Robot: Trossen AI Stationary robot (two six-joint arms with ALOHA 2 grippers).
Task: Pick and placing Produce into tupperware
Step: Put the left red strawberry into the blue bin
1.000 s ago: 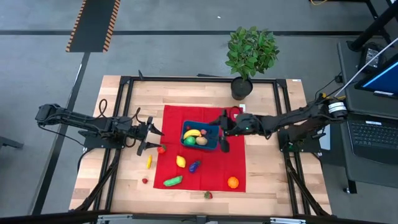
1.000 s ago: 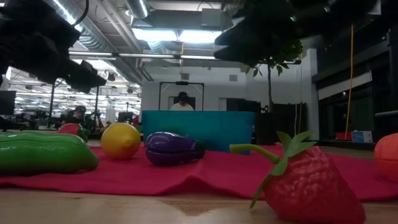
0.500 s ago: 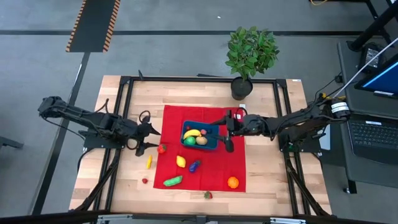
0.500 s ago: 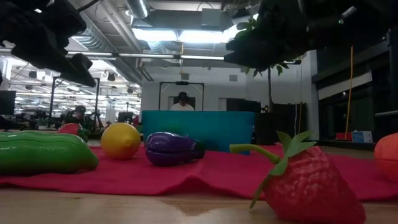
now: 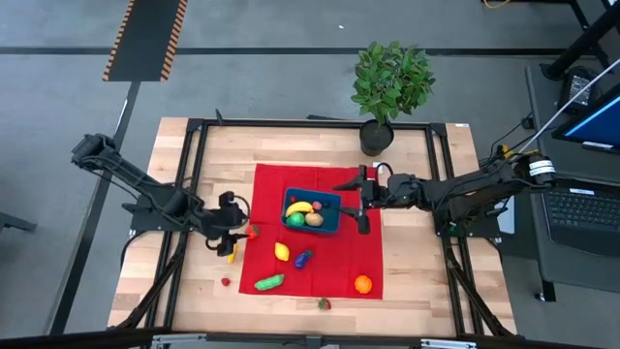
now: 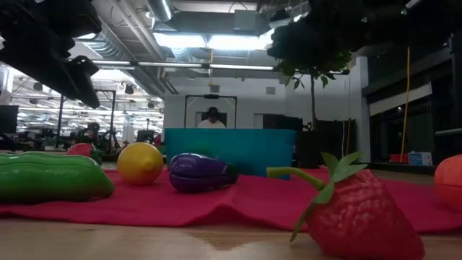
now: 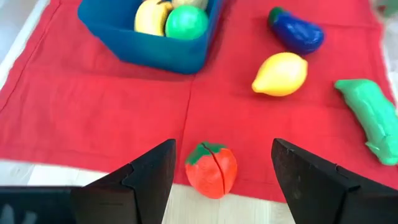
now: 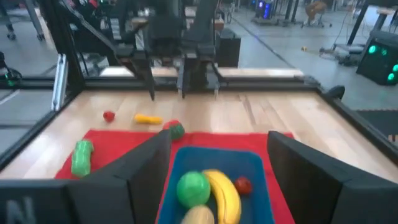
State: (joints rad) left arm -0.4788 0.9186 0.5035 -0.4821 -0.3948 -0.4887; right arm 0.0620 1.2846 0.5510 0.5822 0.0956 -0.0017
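Observation:
The teal-blue tupperware (image 5: 312, 212) sits on a red cloth (image 5: 329, 267) and holds a banana (image 8: 224, 194), a green ball (image 8: 193, 188) and a small red piece. Loose produce lies around it: a red tomato (image 7: 211, 169) at the cloth's left edge, a lemon (image 7: 280, 73), an eggplant (image 7: 297, 32) and a cucumber (image 7: 370, 118). My left gripper (image 7: 224, 146) is open, low over the tomato, one finger on either side of it without touching. My right gripper (image 5: 357, 201) is open, just right of the tupperware, which it looks across (image 8: 219, 135).
On the cloth's near part lies an orange (image 5: 362, 283), and on bare wood just past its near edge a strawberry (image 5: 324, 303). A yellow piece (image 5: 232, 252) and a small red one (image 5: 225, 282) rest on bare wood left of the cloth. A potted plant (image 5: 387, 87) stands at the far edge. People sit beyond the table.
My left gripper has moved toward the near edge, still open over the tomato at the cloth's left edge. My right gripper has drawn back from the tupperware toward the table's right. The produce and the tupperware have stayed where they were.

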